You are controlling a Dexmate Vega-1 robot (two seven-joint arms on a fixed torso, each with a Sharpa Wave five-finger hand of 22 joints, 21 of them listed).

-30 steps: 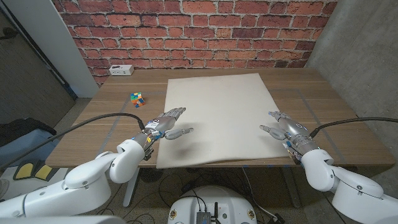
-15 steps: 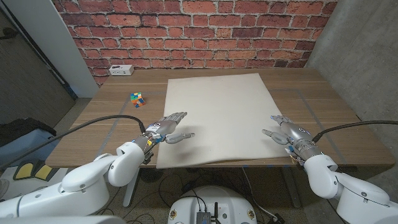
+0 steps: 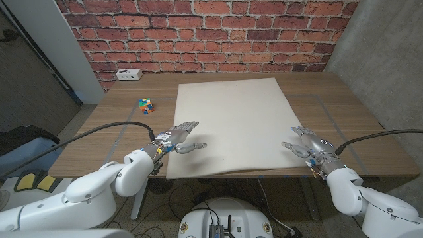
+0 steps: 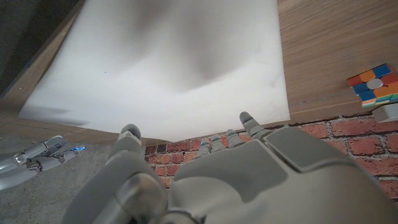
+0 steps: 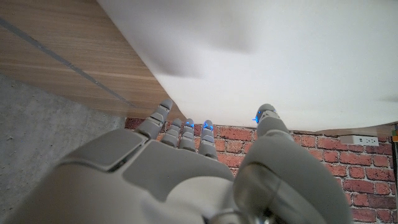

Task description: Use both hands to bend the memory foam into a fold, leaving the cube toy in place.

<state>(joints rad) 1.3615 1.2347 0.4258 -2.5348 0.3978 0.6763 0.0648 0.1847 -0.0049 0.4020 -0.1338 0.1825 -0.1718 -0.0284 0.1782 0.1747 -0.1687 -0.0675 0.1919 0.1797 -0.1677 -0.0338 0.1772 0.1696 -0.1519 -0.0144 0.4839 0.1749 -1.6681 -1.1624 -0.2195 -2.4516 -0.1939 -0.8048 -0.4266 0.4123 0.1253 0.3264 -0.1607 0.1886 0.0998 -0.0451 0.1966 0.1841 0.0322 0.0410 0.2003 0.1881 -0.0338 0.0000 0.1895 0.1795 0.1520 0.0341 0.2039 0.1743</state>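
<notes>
A large cream foam sheet (image 3: pixel 231 119) lies flat across the middle of the wooden table (image 3: pixel 119 125). The multicoloured cube toy (image 3: pixel 146 104) sits on bare wood just off its left edge. My left hand (image 3: pixel 177 137) is over the sheet's near left part, fingers apart, holding nothing and casting a shadow on it. At the sheet's near right edge my right hand (image 3: pixel 308 144) is spread and empty. In the left wrist view, my left hand (image 4: pixel 211 180) reaches toward the foam (image 4: pixel 180 62), with the cube (image 4: pixel 374 83) to one side. The right wrist view shows my right hand (image 5: pixel 180 174) before the foam (image 5: pixel 280 56).
A white power strip (image 3: pixel 129 74) lies at the table's back left, against the brick wall. Bare wood runs along both sides of the sheet. The sheet's near edge hangs at the table's front edge.
My right hand has drawn back a little toward the table's near edge. My left hand has shifted slightly nearer over the foam. Foam and cube have not moved.
</notes>
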